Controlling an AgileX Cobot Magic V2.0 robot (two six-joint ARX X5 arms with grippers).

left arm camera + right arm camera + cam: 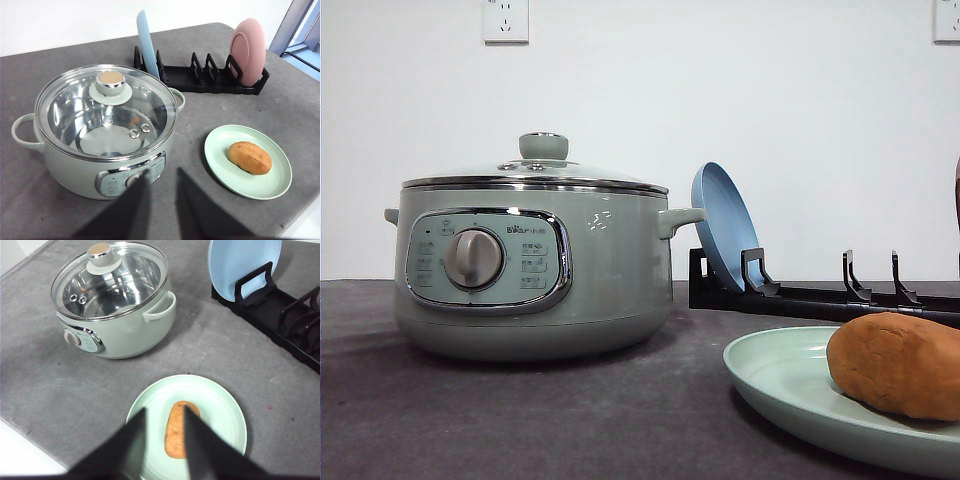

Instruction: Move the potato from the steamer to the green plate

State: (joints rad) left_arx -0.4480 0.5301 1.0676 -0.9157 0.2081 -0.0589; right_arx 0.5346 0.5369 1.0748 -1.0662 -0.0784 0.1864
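Potato [176, 436] flat on green plate [220, 405], long axis roughly in line with right gripper [162, 440], jaws apart, apparently untouching. Left gripper [159, 200] open near lidded steamer [75, 165].

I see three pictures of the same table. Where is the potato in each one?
Front view: potato at the lower right edge, on the green plate.
Left wrist view: right of centre, on that plate, right of the steamer.
Right wrist view: low centre, on the plate.
Shared landmark: the steamer.
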